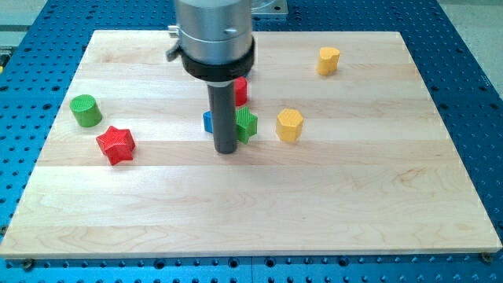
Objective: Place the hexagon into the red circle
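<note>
My tip [226,151] rests on the wooden board [251,212] near its middle. A yellow hexagon-like block [289,124] lies to the right of the tip. A green ridged block [247,124] sits between them, touching or almost touching the rod's right side. A blue block [207,122] peeks out at the rod's left side, mostly hidden. A red block [241,90] shows just above the green one, partly hidden behind the rod's collar; I cannot make out its shape.
A second yellow block [328,60] lies near the view's top right. A green cylinder [85,110] and a red star [116,144] lie at the view's left. The board sits on a blue perforated table [479,94].
</note>
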You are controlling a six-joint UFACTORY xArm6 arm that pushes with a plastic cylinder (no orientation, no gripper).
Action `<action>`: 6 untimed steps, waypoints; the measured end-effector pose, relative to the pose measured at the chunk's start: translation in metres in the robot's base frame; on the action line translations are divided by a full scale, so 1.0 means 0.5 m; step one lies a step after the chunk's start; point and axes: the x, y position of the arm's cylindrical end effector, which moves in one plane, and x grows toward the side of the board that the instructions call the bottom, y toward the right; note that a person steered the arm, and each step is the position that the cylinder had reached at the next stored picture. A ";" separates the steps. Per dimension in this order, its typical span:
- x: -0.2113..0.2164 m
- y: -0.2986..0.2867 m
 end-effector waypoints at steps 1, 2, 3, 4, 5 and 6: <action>0.088 -0.103; 0.092 0.160; -0.014 0.236; -0.099 0.127; -0.096 0.180; -0.112 0.301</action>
